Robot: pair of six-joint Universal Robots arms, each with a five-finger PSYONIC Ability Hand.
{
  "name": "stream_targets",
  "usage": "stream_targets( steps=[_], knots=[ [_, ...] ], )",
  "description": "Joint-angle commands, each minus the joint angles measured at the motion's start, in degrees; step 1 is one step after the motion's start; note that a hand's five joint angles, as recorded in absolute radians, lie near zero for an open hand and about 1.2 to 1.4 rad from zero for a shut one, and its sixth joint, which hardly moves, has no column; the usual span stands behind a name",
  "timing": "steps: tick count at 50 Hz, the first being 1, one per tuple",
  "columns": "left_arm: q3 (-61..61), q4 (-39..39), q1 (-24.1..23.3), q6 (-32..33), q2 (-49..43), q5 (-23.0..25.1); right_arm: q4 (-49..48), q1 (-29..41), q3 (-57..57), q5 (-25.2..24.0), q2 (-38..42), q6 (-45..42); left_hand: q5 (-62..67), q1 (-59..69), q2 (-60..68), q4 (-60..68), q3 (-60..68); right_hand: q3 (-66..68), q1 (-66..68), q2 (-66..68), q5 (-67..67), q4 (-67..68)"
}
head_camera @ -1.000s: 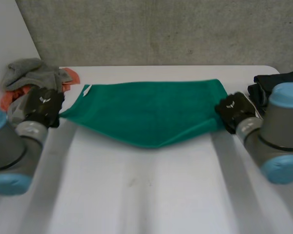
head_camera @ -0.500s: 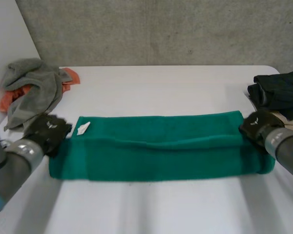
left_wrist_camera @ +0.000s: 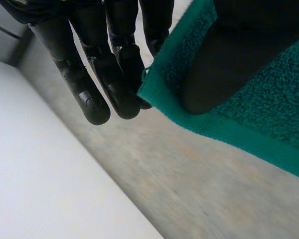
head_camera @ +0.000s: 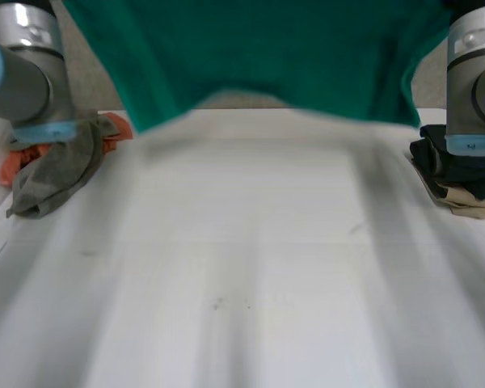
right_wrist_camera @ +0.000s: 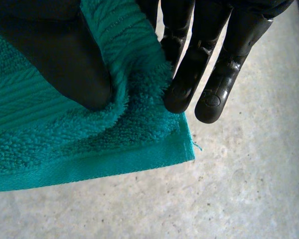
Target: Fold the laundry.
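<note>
The green terry towel [head_camera: 267, 56] hangs in the air, spread between both hands, high over the white surface [head_camera: 242, 275]. The left hand [left_wrist_camera: 114, 64] pinches one corner between thumb and fingers. The right hand [right_wrist_camera: 199, 55] pinches the other corner, with the hem just beyond its fingertips. Below the left arm lies a grey and orange cloth heap [head_camera: 56, 162], and below the right arm a dark clothes heap [head_camera: 461, 166]. The surface stretches wide between the heaps.

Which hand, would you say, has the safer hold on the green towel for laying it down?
Probably right: the right hand pinches bunched towel well inside its corner; the left hand holds the very edge.
</note>
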Motion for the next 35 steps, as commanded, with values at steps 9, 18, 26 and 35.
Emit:
stream_targets(
  steps=[9,18,26,35],
  knots=[
    [-26.4,-0.4,2.4,-6.6,4.3,0.2,9.6,-0.8,15.9,-5.9,1.3,8.7,14.2,14.1,11.2,11.0,11.4,12.4,19.0,12.7,13.6,11.9],
    [-37.9,-0.2,2.7,-6.6,3.6,0.7,20.7,-1.3,20.0,-7.6,9.5,14.9,14.2,14.1,11.2,11.0,11.4,12.4,19.0,12.7,13.6,11.9],
    [-41.5,-0.2,3.3,-6.5,4.2,1.7,26.7,-4.8,19.9,-9.0,10.2,24.3,14.2,14.1,11.2,11.0,11.4,3.7,10.3,4.0,4.9,3.2],
    [-44.2,-0.2,4.0,-6.4,5.5,3.4,30.7,-7.1,19.0,-9.5,10.8,25.8,14.2,14.1,11.2,11.0,11.4,-20.0,-13.4,-19.7,-18.8,-20.5]
  ],
)
